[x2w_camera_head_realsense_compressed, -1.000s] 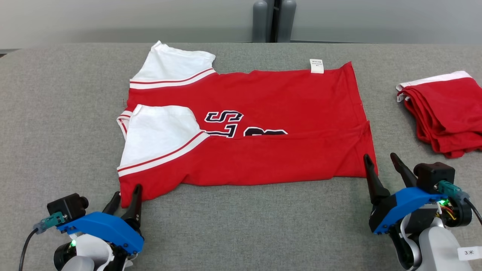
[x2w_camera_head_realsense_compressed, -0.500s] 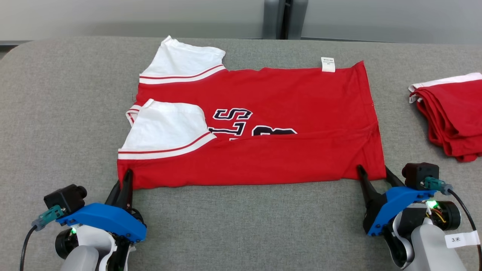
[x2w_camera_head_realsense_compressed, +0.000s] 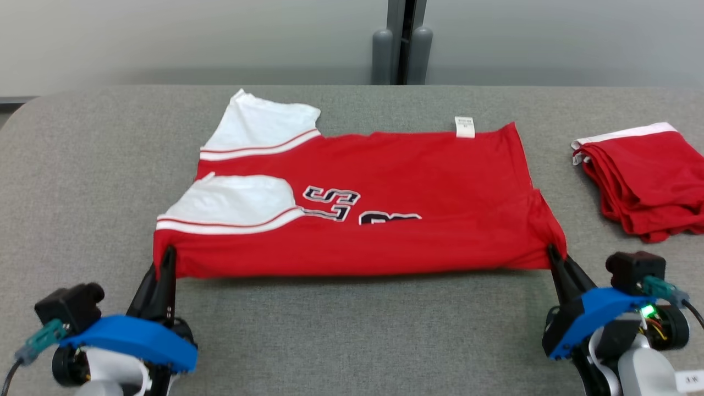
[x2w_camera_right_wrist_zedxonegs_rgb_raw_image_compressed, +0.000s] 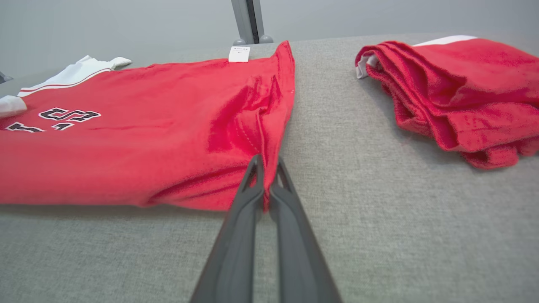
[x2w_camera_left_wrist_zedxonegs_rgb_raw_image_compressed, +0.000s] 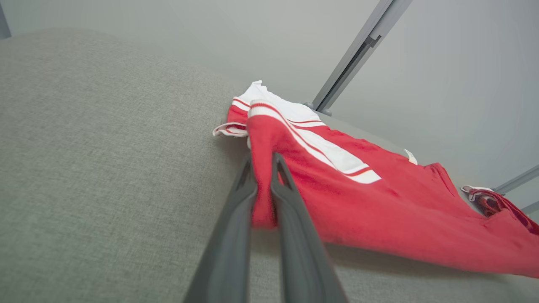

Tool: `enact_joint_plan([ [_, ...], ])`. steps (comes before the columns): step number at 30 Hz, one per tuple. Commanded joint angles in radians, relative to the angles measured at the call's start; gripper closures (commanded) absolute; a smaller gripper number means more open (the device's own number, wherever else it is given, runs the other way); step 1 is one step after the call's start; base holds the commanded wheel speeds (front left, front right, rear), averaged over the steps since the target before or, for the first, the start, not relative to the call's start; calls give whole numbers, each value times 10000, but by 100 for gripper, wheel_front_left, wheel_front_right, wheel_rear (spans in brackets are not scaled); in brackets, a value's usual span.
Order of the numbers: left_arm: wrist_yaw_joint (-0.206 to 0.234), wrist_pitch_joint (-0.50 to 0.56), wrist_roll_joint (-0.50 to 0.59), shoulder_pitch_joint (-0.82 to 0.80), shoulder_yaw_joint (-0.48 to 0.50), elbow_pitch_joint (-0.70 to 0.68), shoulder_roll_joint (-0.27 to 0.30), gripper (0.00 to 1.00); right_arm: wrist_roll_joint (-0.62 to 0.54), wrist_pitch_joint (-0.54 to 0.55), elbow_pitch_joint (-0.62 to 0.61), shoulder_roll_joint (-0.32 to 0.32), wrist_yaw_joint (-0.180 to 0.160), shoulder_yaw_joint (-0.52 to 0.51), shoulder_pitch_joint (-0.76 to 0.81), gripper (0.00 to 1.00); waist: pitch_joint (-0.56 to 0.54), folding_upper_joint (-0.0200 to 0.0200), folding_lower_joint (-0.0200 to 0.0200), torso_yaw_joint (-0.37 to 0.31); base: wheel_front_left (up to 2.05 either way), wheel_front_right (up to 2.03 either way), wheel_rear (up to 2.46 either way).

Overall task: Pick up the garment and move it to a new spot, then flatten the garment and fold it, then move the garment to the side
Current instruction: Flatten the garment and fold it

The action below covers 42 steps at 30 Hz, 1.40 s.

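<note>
The garment (x2w_camera_head_realsense_compressed: 385, 192) is a red jersey with white sleeves and dark lettering, spread across the grey table (x2w_camera_head_realsense_compressed: 82, 192) and folded lengthwise. Its near edge is raised off the surface. My left gripper (x2w_camera_head_realsense_compressed: 165, 258) is shut on the garment's near left corner; in the left wrist view red cloth (x2w_camera_left_wrist_zedxonegs_rgb_raw_image_compressed: 358, 198) is pinched between the fingers (x2w_camera_left_wrist_zedxonegs_rgb_raw_image_compressed: 236, 210). My right gripper (x2w_camera_head_realsense_compressed: 553, 254) is shut on the near right corner, and the right wrist view shows the hem (x2w_camera_right_wrist_zedxonegs_rgb_raw_image_compressed: 236, 139) clamped between its fingers (x2w_camera_right_wrist_zedxonegs_rgb_raw_image_compressed: 248, 198).
A second red garment (x2w_camera_head_realsense_compressed: 643, 181) lies folded in a pile at the table's right edge, also seen as a red pile (x2w_camera_right_wrist_zedxonegs_rgb_raw_image_compressed: 454, 97) in the right wrist view. A grey post (x2w_camera_head_realsense_compressed: 401, 38) stands behind the table's far edge. Bare grey surface lies left of the jersey.
Both grippers closed on the garment's near corners, the left first, then the right. The near edge has since lifted off the table. The head camera has shifted slightly.
</note>
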Motion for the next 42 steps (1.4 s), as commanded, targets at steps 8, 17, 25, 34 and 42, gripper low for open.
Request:
enact_joint_plan([
  [8, 853, 834, -100, 2475, 83, -2565, 496, 100, 243, 1109, -2780, -30, -3, -221, 2538, 100, -394, 0, 0, -202, 0, 0, 0],
  [17, 1494, 1641, -364, 4084, -40, -3406, 637, 100, 562, 1804, -3311, -29, -3, -436, 4009, 100, -370, 0, 0, -357, 0, 0, 0],
  [25, 1542, 1701, -249, 3772, -138, -3191, 686, 0, 659, 1403, -2445, -26, -1, -438, 3831, 0, -243, 0, 0, -483, 0, 0, 0],
  [34, 1378, 2190, 575, 1892, 86, -3824, 1792, 0, 353, 1013, -2770, -23, -1, -375, 3053, 0, 15, 0, 0, -616, 0, 0, 0],
  [42, 305, 3680, 684, -2110, 292, -3635, 3302, 0, -230, 1123, -3361, -27, -1, 541, 1264, 0, 801, 0, 0, -981, 0, 0, 0],
])
